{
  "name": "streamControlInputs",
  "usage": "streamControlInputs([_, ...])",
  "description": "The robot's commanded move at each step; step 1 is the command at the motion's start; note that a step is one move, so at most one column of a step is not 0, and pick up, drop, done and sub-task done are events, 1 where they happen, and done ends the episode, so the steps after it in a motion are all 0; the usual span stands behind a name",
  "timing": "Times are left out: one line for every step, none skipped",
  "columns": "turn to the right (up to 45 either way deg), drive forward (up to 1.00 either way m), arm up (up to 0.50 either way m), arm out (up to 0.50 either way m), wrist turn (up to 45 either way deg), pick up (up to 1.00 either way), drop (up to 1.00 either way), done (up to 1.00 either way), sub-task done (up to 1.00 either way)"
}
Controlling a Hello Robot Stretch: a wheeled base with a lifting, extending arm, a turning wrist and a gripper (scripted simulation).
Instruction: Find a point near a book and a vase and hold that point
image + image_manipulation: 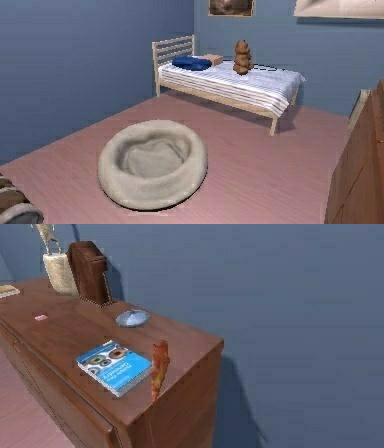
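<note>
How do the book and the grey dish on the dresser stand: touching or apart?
Apart. The arm side view shows a strip of bare dresser top between the book and the dish.

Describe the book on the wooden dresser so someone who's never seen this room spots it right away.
Find the long wooden dresser against the blue wall. Near its end toward the arm side view's right lies a flat book, beside a slim orange object. Only it has a bright blue cover.
</note>
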Motion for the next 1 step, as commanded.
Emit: streamControlInputs([0.0,0.00,0.50,0.00,0.0,0.00,0.00,0.00,0.00])
